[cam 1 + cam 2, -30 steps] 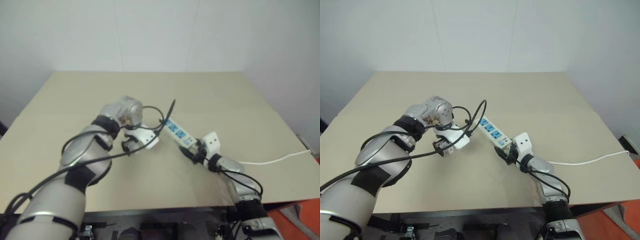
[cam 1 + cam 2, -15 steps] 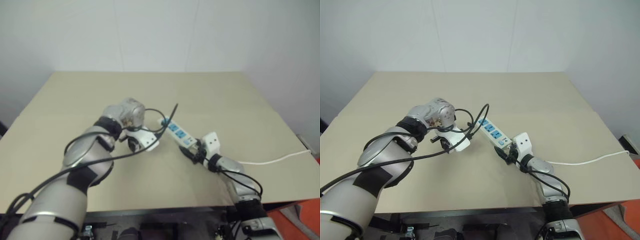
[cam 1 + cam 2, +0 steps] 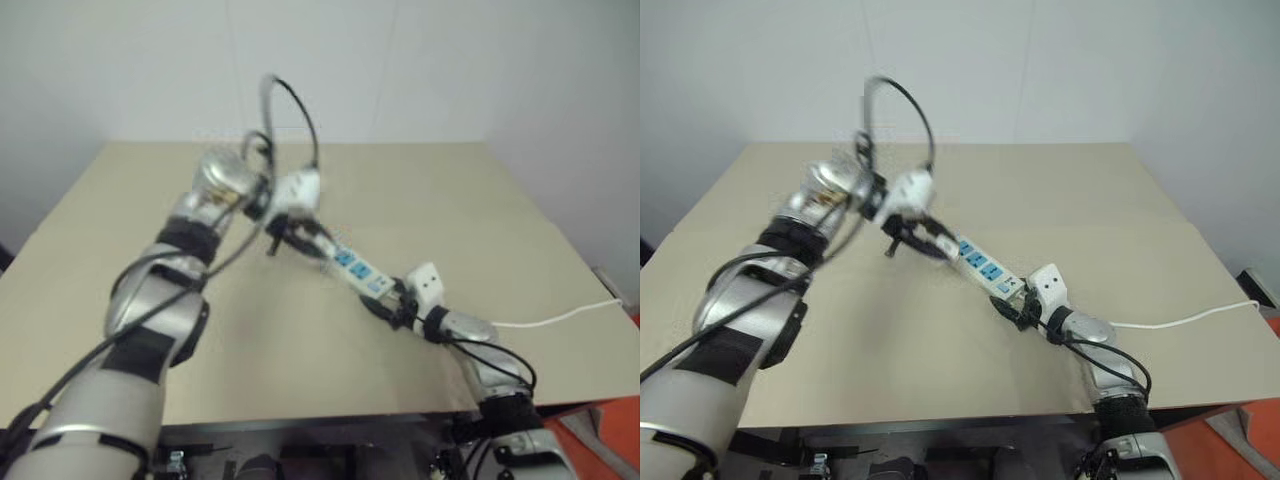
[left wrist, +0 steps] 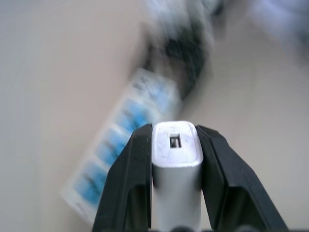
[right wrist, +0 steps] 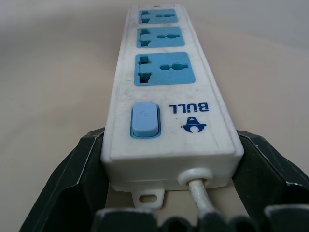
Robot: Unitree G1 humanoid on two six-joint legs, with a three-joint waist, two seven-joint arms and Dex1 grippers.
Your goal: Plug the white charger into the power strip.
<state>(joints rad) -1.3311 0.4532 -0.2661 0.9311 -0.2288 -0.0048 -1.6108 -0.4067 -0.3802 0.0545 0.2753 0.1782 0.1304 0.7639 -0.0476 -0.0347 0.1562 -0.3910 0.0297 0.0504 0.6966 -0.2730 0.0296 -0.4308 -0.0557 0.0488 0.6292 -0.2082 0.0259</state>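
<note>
The white charger (image 4: 176, 159) is pinched upright between the two black fingers of my left gripper (image 4: 176, 133), which is shut on it. That gripper (image 3: 300, 238) hangs above the table, just over the far end of the power strip (image 3: 358, 270). The power strip (image 5: 166, 72) is a white bar with blue sockets and a blue switch, held slantwise just above the tan table (image 3: 450, 200). My right gripper (image 3: 395, 300) is shut on its cord end, with one finger (image 5: 89, 164) along each side. The thin white cord (image 3: 550, 318) trails off to the right.
A black cable (image 3: 290, 105) loops high above my left wrist. The table's front edge (image 3: 330, 422) runs close under my right arm. An orange object (image 3: 600, 440) sits beyond the table's right front corner. A pale wall stands behind the table.
My left gripper closed low by the table, then rose and swung up over the strip's far end, now pointing right. The right gripper kept its hold in place.
</note>
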